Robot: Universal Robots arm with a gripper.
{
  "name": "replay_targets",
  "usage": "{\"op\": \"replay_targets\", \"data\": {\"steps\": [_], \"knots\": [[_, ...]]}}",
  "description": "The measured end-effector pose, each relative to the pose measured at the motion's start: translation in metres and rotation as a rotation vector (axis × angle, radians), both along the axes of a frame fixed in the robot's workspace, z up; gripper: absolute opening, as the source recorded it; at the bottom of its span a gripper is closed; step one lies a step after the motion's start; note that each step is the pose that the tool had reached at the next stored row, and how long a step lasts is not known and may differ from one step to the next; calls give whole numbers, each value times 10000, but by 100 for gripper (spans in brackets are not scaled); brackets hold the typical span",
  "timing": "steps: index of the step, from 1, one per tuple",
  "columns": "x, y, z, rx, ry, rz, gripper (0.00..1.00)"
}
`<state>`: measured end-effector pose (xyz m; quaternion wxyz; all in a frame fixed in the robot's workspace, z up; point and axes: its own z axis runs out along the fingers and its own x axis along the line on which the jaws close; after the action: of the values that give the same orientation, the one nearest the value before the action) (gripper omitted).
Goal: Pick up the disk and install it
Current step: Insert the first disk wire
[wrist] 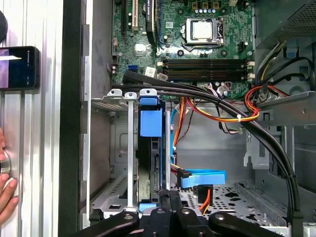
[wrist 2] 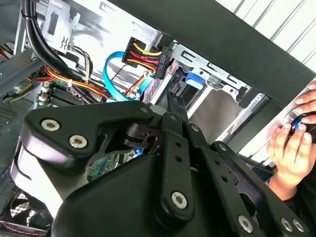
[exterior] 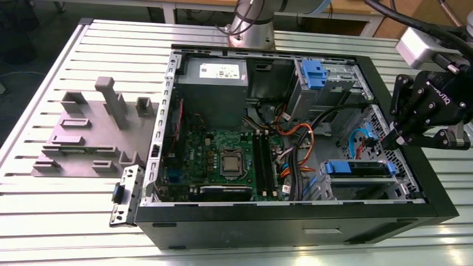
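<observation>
Although the black linkages fill the foreground in both wrist views, the gripper (wrist 2: 174,102) shows its fingers drawn together to a narrow tip with nothing between them. It hangs above the open computer case (exterior: 414,183), near its wall on the exterior view's right. The disk (exterior: 356,167) sits on edge in the lower drive bay (exterior: 333,191), just beside the tip. Only its blue carrier front and a dark edge show, and cables (wrist: 232,116) cross over the bay. A person's hand (wrist 2: 291,143) is cut off at the border. The case lies on a slatted metal table (exterior: 44,210), beside a grey stepped fixture (exterior: 88,133). A white label (exterior: 220,70) marks the power supply; I cannot make out its print.
</observation>
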<state>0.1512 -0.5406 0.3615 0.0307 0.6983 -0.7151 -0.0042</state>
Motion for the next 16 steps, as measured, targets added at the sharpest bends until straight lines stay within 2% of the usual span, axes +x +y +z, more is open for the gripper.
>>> {"op": "replay_targets", "data": {"steps": [5, 8, 12, 16], "knots": [[1, 2, -1, -4, 1, 413, 11], [1, 21, -2, -15, 1, 459, 11], [19, 71, -2, -52, 18, 464, 11], [38, 122, -3, -104, 72, 464, 11]]}}
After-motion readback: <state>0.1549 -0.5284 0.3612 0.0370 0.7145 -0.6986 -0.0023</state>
